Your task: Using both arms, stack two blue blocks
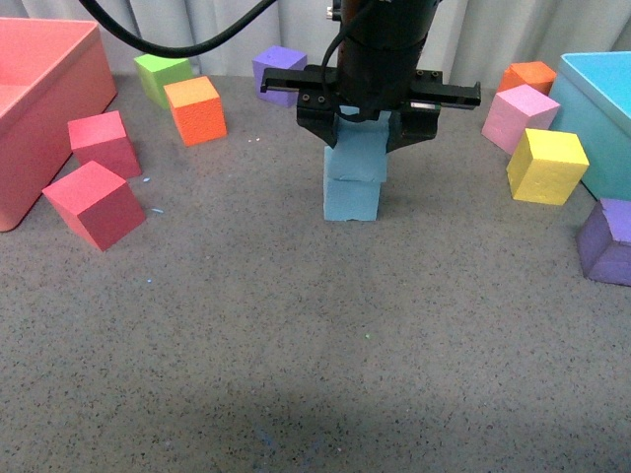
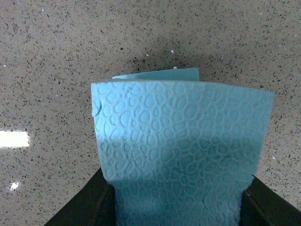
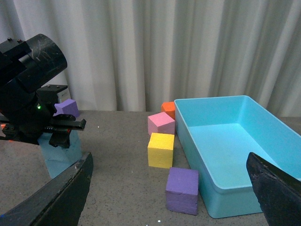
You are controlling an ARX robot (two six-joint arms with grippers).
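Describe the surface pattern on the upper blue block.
Upper blue block: embossed pebble-like cells on sky blue, clearest in the left wrist view.

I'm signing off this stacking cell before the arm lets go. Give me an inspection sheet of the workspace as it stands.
Surface: grey speckled tabletop, a few pale specks, no spills seen.
Job's things: upper blue block appears to rest on lower blue block, slightly offset.
Clutter: red cubes, green cube, orange cubes, purple cubes, pink cube, yellow cube; coral bin, turquoise bin.
Grippers: left gripper shut on upper blue block; right gripper open, holding nothing, away from the stack.
Cables: black cable loops above the table to the left arm.
Surroundings: pale curtain behind.
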